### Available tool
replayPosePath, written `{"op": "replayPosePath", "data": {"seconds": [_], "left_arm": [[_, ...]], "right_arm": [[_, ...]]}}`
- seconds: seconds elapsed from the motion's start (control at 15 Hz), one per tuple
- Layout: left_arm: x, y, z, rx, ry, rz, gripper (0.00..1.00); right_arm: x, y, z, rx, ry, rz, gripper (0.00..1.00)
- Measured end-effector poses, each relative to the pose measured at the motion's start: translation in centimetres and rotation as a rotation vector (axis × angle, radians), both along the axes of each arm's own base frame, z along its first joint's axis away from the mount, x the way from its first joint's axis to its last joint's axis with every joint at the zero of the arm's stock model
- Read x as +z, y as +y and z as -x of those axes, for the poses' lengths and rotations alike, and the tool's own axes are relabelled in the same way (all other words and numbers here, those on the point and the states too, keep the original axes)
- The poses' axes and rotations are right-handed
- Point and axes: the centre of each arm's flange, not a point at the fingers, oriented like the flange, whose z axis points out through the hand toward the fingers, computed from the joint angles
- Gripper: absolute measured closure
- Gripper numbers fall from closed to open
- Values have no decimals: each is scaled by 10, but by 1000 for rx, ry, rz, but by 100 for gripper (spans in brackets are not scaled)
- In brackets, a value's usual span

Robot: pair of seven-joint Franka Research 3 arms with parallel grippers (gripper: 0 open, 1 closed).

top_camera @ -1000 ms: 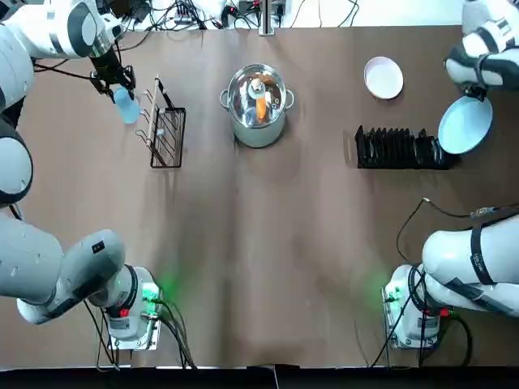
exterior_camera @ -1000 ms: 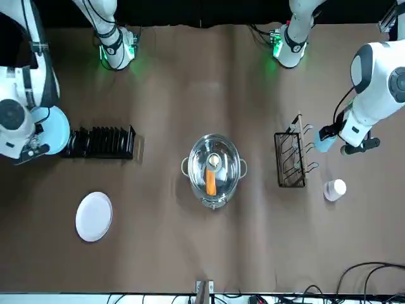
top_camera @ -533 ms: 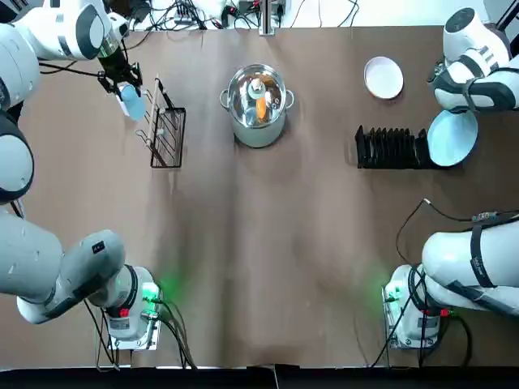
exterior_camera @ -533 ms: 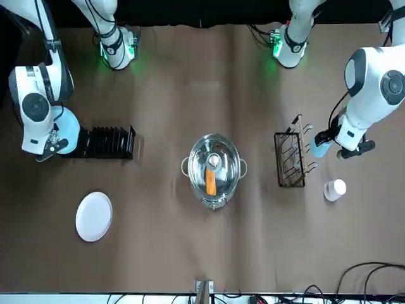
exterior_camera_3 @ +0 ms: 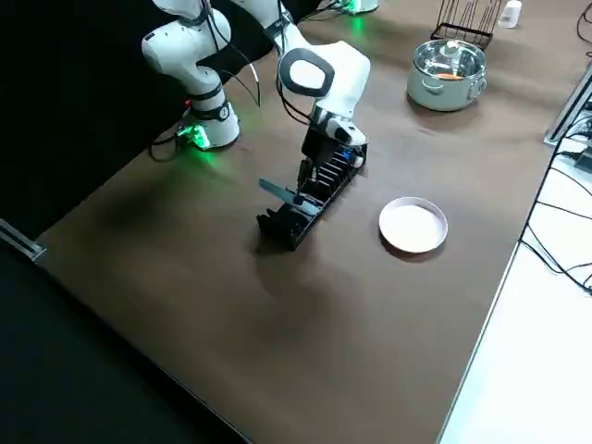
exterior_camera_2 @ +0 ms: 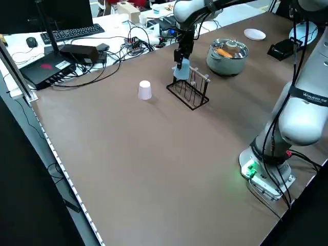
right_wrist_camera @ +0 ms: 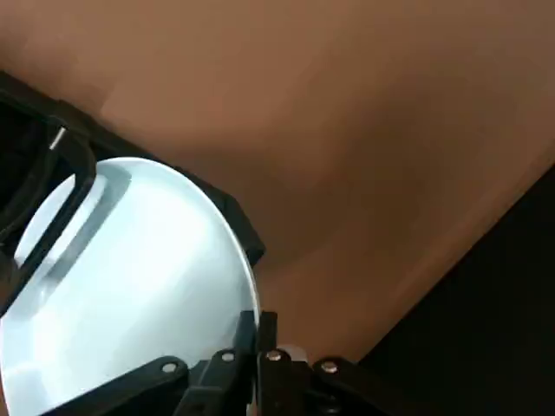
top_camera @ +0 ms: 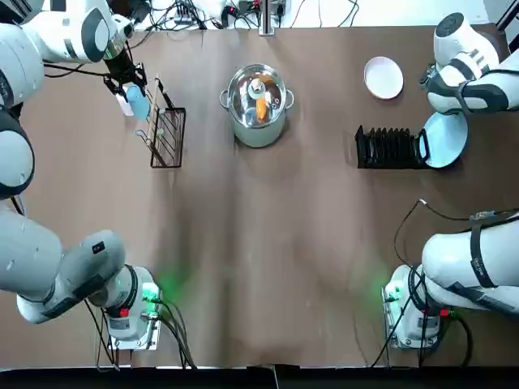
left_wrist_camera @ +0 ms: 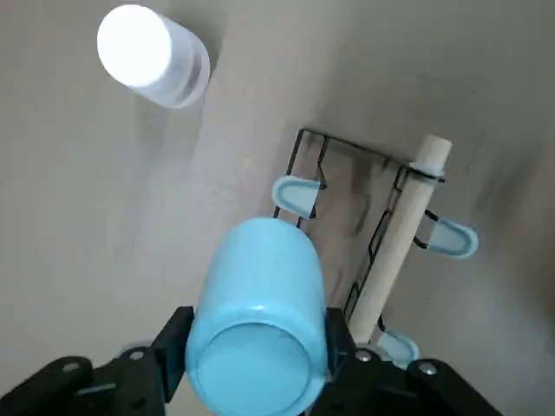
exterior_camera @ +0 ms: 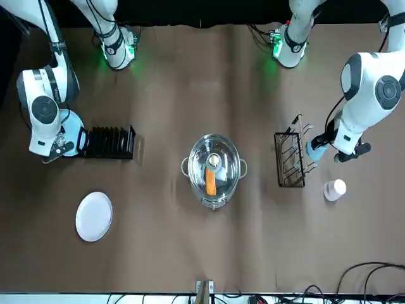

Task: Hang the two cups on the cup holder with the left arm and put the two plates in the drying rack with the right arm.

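Far left: gripping the light blue cup (top_camera: pixel 138 104) snugly by its sides between the left fingers (left_wrist_camera: pixel 171 347), up in the air. Slid over toward the cup holder (top_camera: pixel 166 134) in the last second. Now just beside its post and pegs. Not hung yet; probably needs slipping onto a peg next.

Still waiting on the desk (top_camera: pixel 259 243), near the holder's outer side: the pale pink cup (exterior_camera: pixel 335 189).

Nothing new at the steel pot (top_camera: pixel 258 104) in the middle. Nothing new at the white plate (top_camera: pixel 383 77) either, lying flat on the desk, a little way from the drying rack (top_camera: pixel 389 147).

Far right: pinching the light blue plate (top_camera: pixel 446 139) by its rim in the right fingers (right_wrist_camera: pixel 269 334), shut thin on the edge. Swung in from out past the rack's end and tipped more on its edge. Now right at the last slot; touching or not, hard to tell. Looks ready to go down into a slot.

None of the four things put away yet, but two nearly there.
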Motion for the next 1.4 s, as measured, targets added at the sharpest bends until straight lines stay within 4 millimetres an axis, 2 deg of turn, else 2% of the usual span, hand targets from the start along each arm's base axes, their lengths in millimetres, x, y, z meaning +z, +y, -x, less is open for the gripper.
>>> {"op": "replayPosePath", "data": {"seconds": [0.4, 0.53, 0.67, 0.73, 0.8, 0.87, 0.93, 1.07, 1.2, 1.4], "left_arm": [[-7, -4, -3, -3, -4, 10, 34], [-8, -5, -3, -5, -4, 11, 22], [-8, -5, -3, -5, -7, 11, 4], [-7, -5, -4, -5, -8, 11, 0], [-6, -5, -5, -4, -13, 12, 0], [-3, -4, -7, -3, -23, 12, 0], [2, -3, -10, 0, -36, 13, 0], [11, 5, -17, 9, -58, 14, 0], [15, 19, -26, 4, -72, 7, 0], [-1, 59, -45, -66, -68, -43, 0]], "right_arm": [[-16, -1, -5, -20, 1, -4, 97], [-16, -1, -7, -21, -2, -5, 96], [-17, -1, -8, -23, -4, -5, 85], [-17, -1, -9, -24, -5, -6, 75], [-16, -1, -12, -24, -10, -6, 56], [-14, -1, -13, -24, -14, -5, 49], [-12, -2, -16, -24, -21, -4, 49], [-3, -2, -23, -23, -43, -1, 44], [11, 3, -35, -20, -80, -2, 44], [30, 16, -55, -104, -145, -99, 44]]}}
